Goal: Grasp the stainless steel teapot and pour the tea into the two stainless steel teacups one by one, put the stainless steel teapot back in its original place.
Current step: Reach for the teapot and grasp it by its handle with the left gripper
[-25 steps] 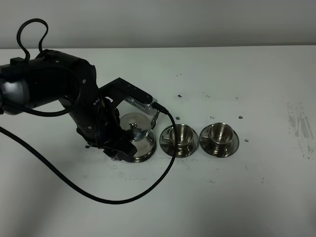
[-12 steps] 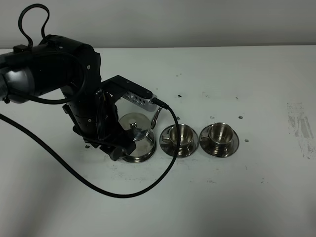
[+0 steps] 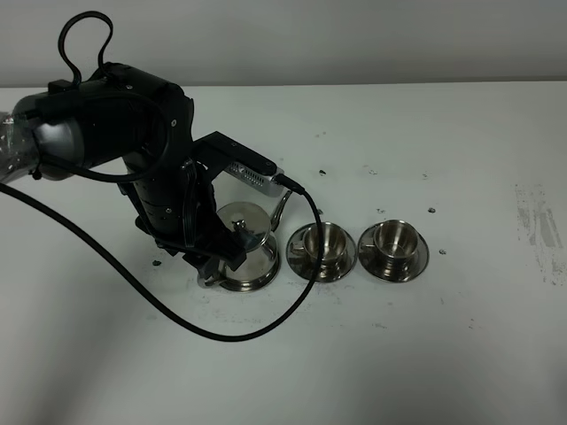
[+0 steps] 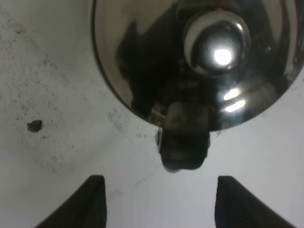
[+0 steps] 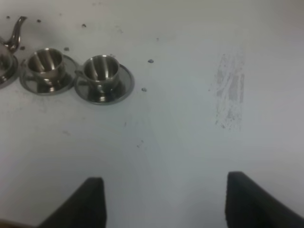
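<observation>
The stainless steel teapot (image 3: 244, 232) stands with its lid on upon the table, its original place, spout (image 3: 282, 208) pointing back right. No tea shows. The two stainless steel teacups (image 3: 324, 241) (image 3: 392, 239) sit on saucers in a row to its right. My left gripper (image 3: 215, 266) is low at the pot's front-left side. In the left wrist view the left gripper (image 4: 159, 204) is open, and the pot's dark handle (image 4: 183, 140) lies just beyond the fingertips, under the shiny lid knob (image 4: 216, 40). My right gripper (image 5: 166, 202) is open over bare table.
A black cable (image 3: 266, 328) loops from the left wrist across the table in front of the pot and the nearer cup's saucer (image 3: 306, 266). The white table (image 3: 461, 336) carries small dark specks and a scuffed patch (image 3: 540, 230) at the far right.
The left arm's bulk has swung right and up over the pot, and its fingers have narrowed a little beside the handle. Teapot and cups have not moved.
</observation>
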`<move>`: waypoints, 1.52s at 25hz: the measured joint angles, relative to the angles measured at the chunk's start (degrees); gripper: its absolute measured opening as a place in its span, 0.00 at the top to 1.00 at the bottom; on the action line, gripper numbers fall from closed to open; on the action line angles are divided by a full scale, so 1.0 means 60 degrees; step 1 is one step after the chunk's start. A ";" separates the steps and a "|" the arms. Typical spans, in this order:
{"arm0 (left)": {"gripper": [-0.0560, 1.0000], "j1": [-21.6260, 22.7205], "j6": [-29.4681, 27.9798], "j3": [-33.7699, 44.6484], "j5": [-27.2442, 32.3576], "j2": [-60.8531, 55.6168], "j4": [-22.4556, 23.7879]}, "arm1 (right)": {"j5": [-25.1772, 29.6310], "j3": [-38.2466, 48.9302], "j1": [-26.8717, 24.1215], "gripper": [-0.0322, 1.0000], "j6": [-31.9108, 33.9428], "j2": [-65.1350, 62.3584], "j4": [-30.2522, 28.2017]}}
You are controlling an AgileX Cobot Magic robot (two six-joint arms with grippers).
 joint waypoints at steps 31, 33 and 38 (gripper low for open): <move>0.47 -0.0256 0.0029 -0.0021 -0.0903 0.0513 0.0000 | 0.0000 0.0000 0.0000 0.43 0.0000 0.0000 0.0009; 0.47 -0.0273 0.0029 -0.0032 -0.0914 0.0564 0.0000 | 0.0000 0.0000 0.0000 0.43 0.0000 0.0000 0.0009; 0.47 -0.0274 0.0029 -0.0052 -0.0914 0.0617 -0.0016 | 0.0000 0.0000 0.0000 0.43 0.0000 0.0000 0.0009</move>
